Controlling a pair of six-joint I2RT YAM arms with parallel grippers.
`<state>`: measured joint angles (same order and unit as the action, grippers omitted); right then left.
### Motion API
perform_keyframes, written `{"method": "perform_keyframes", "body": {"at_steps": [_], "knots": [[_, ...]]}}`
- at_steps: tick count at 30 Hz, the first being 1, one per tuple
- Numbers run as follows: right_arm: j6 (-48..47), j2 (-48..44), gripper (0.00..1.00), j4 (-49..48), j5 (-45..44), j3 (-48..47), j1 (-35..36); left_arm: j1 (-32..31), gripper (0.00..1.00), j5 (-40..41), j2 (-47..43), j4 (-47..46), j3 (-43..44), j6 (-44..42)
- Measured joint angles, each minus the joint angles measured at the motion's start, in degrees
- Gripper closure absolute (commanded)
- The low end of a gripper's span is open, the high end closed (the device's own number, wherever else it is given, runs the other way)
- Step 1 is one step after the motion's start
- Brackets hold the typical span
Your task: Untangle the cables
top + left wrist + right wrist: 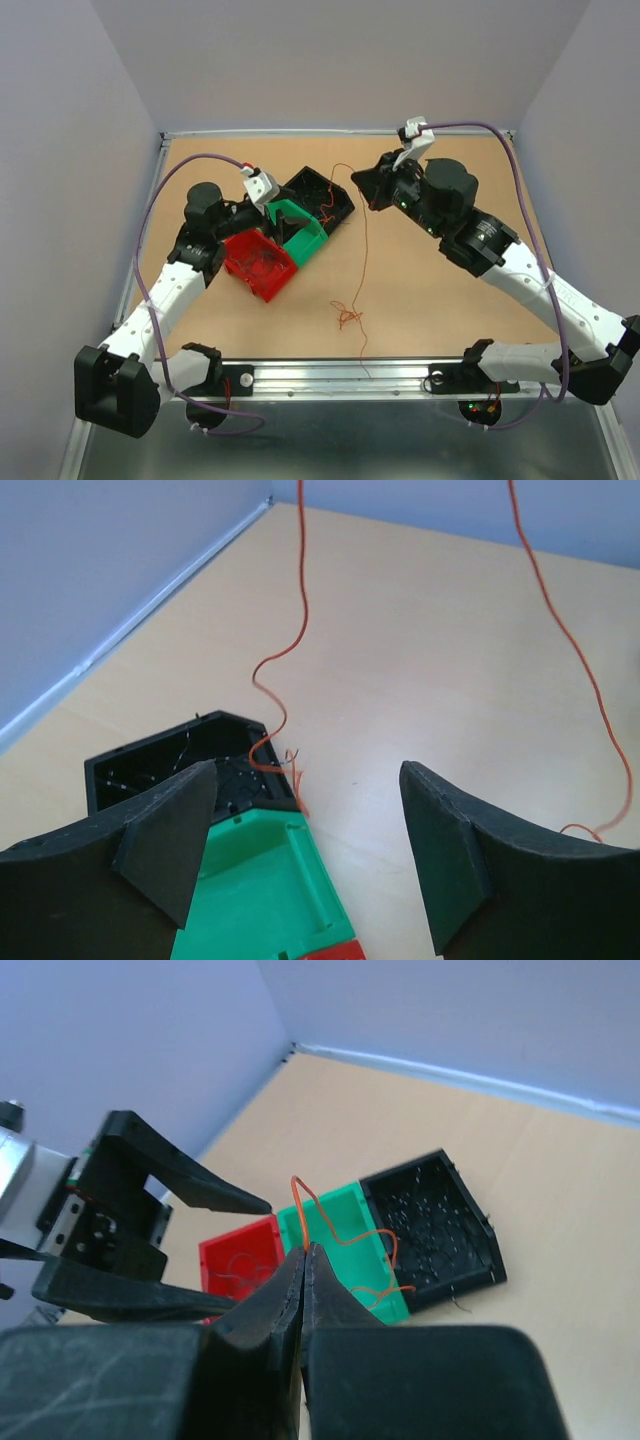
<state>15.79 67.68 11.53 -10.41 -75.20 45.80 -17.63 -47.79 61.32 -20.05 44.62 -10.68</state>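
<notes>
A thin orange cable (364, 250) runs from beside the black bin down the table to a small knot (347, 318) near the front edge. My right gripper (362, 190) is shut on this cable, which loops up from between the jaws in the right wrist view (300, 1200); the gripper (305, 1250) hovers high to the right of the bins. My left gripper (290, 212) is open and empty over the green bin (255, 890). In the left wrist view (308, 780) two orange strands (300, 610) hang ahead of it, one end lying at the black bin's corner.
Three bins sit at the left centre: red (262, 264) with thin wires inside, green (303, 240), and black (325, 195) with dark wires. A raised rail (330, 372) borders the front edge and walls close in the back and sides.
</notes>
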Motion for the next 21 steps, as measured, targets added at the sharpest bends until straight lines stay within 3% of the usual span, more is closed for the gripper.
{"method": "perform_keyframes", "body": {"at_steps": [8,13,21], "knots": [[-1.64,6.21,1.00,-0.09,5.40,-12.74,0.00,-0.52,0.11,-8.07,2.19,-4.87,5.01,4.20],[-2.51,12.28,0.99,-0.17,7.67,-22.34,0.00,-4.37,0.11,-10.27,5.92,-8.13,6.62,6.86],[-2.99,17.20,0.99,-0.20,8.98,-31.91,0.00,-11.47,0.13,-2.91,16.02,-10.03,11.82,9.05]]}}
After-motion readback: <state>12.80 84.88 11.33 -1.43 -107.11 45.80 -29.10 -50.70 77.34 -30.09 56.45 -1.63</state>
